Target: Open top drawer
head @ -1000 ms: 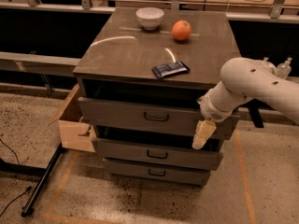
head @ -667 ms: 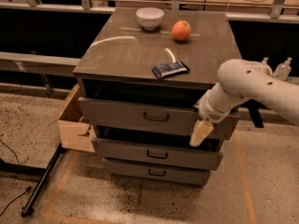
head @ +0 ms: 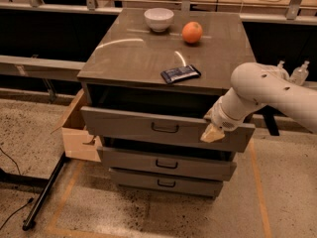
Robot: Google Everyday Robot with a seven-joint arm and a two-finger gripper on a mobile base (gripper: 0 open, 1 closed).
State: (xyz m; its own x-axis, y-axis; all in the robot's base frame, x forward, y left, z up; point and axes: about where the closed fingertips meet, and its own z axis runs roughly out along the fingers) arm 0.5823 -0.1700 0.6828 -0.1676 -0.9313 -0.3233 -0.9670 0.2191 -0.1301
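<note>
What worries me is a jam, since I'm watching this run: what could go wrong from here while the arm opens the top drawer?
The gripper sits at the right end of the top drawer, well away from the handle at its centre. Pulling from there may skew the drawer so that it binds, or the gripper may slip off. A jerk could also shake the cabinet and set the orange rolling on top.
</note>
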